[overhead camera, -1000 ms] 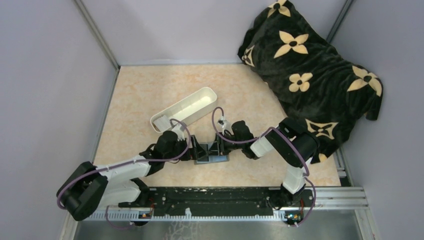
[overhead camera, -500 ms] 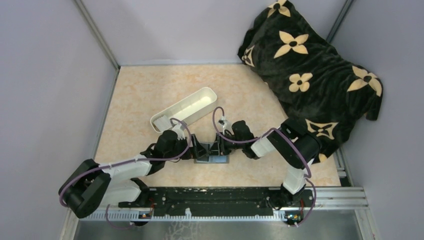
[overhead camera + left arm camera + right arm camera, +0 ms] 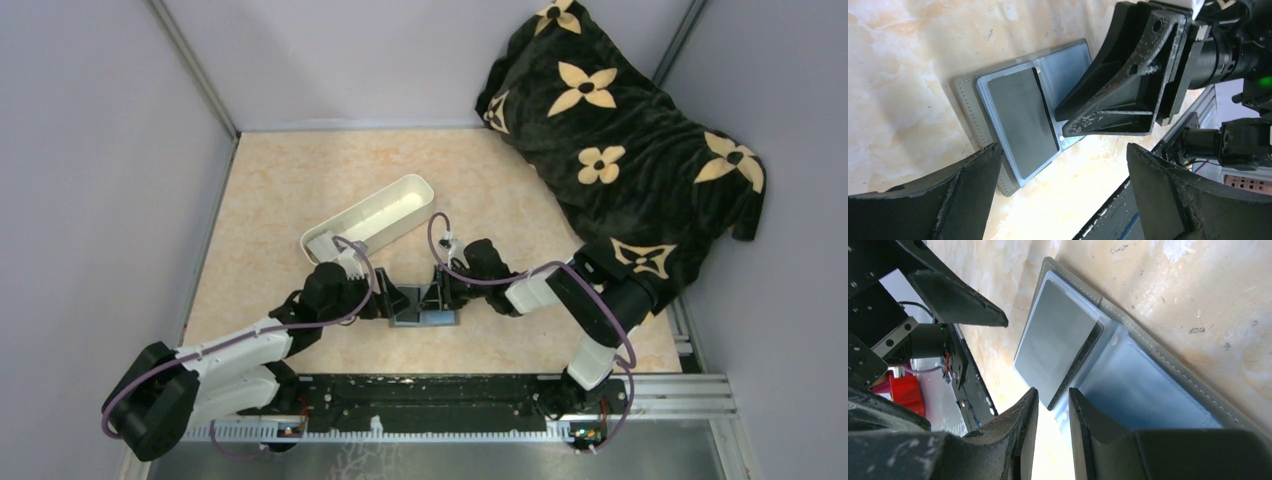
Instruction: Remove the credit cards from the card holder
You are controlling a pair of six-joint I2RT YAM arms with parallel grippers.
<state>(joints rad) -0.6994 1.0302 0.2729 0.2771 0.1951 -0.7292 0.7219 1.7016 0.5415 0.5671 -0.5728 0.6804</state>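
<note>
The card holder (image 3: 965,95), flat, grey and stitched, with cloudy blue-grey pockets, lies open on the marbled peach bench (image 3: 300,180), its long axis running left to right between the arms. A matte black card (image 3: 1020,120) sits in one pocket. The left gripper (image 3: 388,302) has its jaws wide apart. The right gripper (image 3: 1054,392) has its jaws narrowly parted at the card's corner; I cannot tell whether they grip it.

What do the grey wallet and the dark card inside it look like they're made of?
Flat grey bifold wallet: probably leather or imitation, matte, with a stitched border; its blue-grey pockets look like glossy plastic film. Dark rectangular card: seemingly rigid plastic, smooth, faintly reflective.
</note>
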